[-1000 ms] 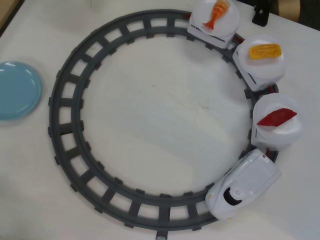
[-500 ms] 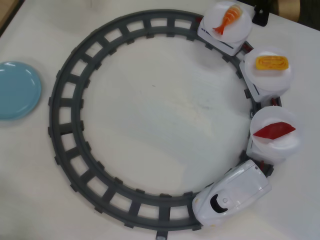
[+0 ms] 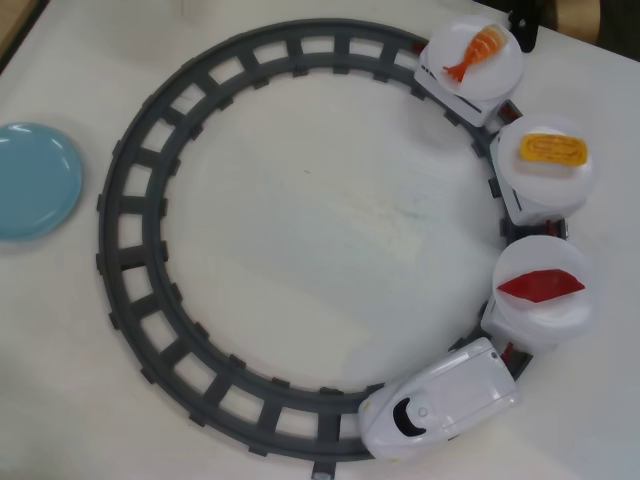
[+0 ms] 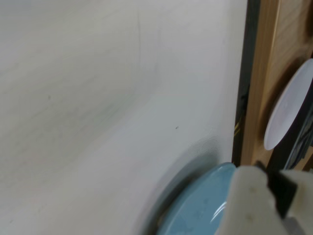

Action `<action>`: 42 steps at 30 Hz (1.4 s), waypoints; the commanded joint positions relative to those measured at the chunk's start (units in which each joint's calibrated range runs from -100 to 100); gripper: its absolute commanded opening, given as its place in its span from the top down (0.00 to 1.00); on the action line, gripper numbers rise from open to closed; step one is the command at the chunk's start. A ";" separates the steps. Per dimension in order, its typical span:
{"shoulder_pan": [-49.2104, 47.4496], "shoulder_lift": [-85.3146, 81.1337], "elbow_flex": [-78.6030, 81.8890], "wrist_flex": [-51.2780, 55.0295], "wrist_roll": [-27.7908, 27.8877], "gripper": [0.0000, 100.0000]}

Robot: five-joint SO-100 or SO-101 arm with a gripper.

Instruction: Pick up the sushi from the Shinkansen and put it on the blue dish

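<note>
In the overhead view the white Shinkansen (image 3: 440, 412) stands on the lower right of the ring track, nose pointing left. Right behind it, a car carries a white plate with the dark-red sushi (image 3: 540, 284) on top. The blue dish (image 3: 35, 180) lies at the far left, outside the track. No gripper shows in the overhead view. In the wrist view a white part of my gripper (image 4: 261, 198) hangs over the edge of the blue dish (image 4: 195, 210), and its jaws cannot be made out. Nothing is seen in them.
The grey track ring (image 3: 130, 250) fills the middle of the table. Two more cars carry an orange shrimp piece (image 3: 478, 50) and a yellow egg piece (image 3: 553, 150). A black object (image 3: 522, 30) stands at the top right. The wrist view shows a wooden edge (image 4: 274, 58) and a white disc (image 4: 288, 105).
The train has run clockwise along the track: the Shinkansen moved down and left, and the three cars followed, carrying the sushi lower on the right side.
</note>
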 commanded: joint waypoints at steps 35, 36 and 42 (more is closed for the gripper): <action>5.12 -0.63 -1.00 1.46 0.13 0.97; 5.12 -0.63 -1.00 1.46 0.13 0.97; 5.12 -0.63 -1.00 1.46 0.18 0.97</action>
